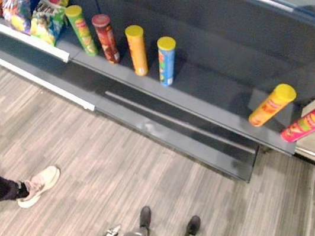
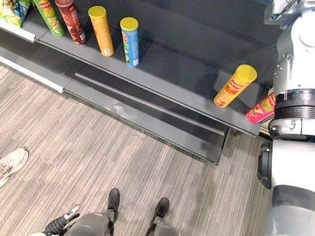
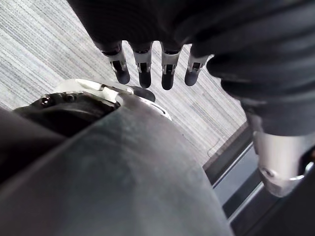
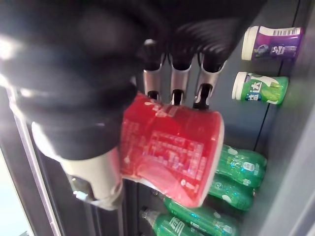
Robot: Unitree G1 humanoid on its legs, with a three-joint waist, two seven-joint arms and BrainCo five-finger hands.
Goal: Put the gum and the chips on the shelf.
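Observation:
My right hand (image 4: 179, 83) is shut on a red gum tub (image 4: 170, 155) and holds it up beside an upper shelf. On that shelf stand a purple gum tub (image 4: 273, 43) and a green gum tub (image 4: 259, 88). Several chip cans stand on the dark lower shelf (image 1: 210, 90): green (image 1: 81, 29), dark red (image 1: 105, 38), orange (image 1: 136, 49) and blue (image 1: 165, 60) at the left, a yellow-orange one (image 1: 272, 105) and a pink one (image 1: 306, 122) at the right end. My left hand (image 3: 142, 69) hangs low with relaxed fingers, holding nothing.
Chip bags (image 1: 47, 20) fill the shelf's far left. Green bottles (image 4: 236, 169) stand to the left of the gum tubs. A person's shoe (image 1: 39, 185) and leg rest on the grey floor at the lower left. The shelf's middle, between blue and yellow-orange cans, is bare.

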